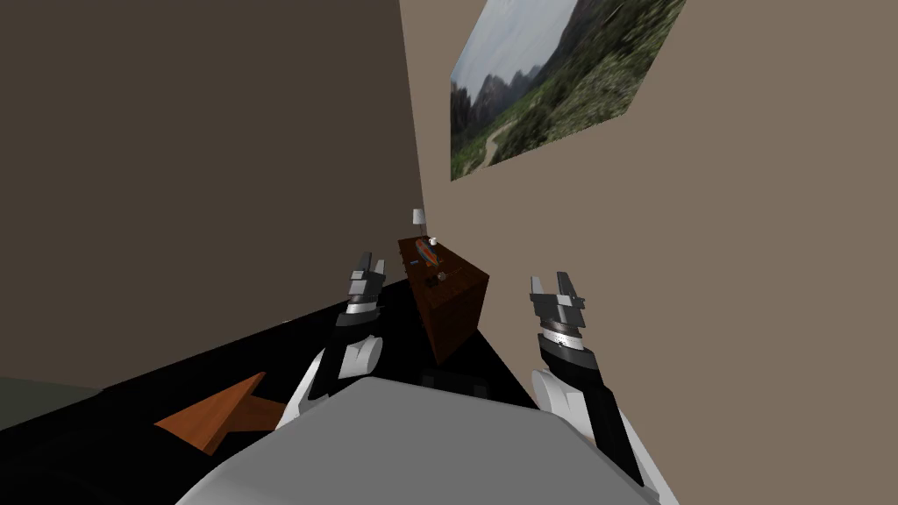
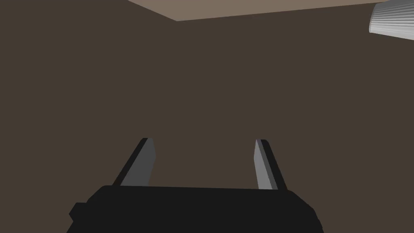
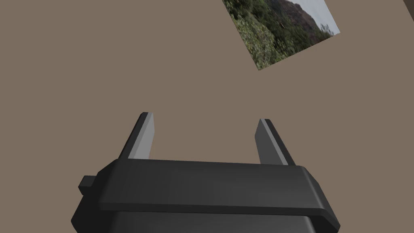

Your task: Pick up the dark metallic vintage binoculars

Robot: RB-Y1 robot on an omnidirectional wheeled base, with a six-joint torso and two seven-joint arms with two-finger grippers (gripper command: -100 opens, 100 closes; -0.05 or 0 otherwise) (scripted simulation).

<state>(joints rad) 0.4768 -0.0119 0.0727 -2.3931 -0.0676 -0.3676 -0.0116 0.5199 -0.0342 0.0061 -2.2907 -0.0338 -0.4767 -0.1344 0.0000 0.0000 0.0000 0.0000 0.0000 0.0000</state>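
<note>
Brown worktop (image 1: 456,267): cabinet top ahead, by the wall.
Binoculars (image 1: 431,281): probably the small dark shape near its front, well apart from both arms.
Jaws: left gripper (image 1: 372,261) and right gripper (image 1: 551,280) spread wide, empty.
Next: roll closer before reaching.

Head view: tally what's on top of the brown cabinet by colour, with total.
White: 2, lamp and small white item
Multicoloured: 1, orange and blue item
Dark: 1, probably the binoculars
Total: 4; anything smaller is unreadable
</note>
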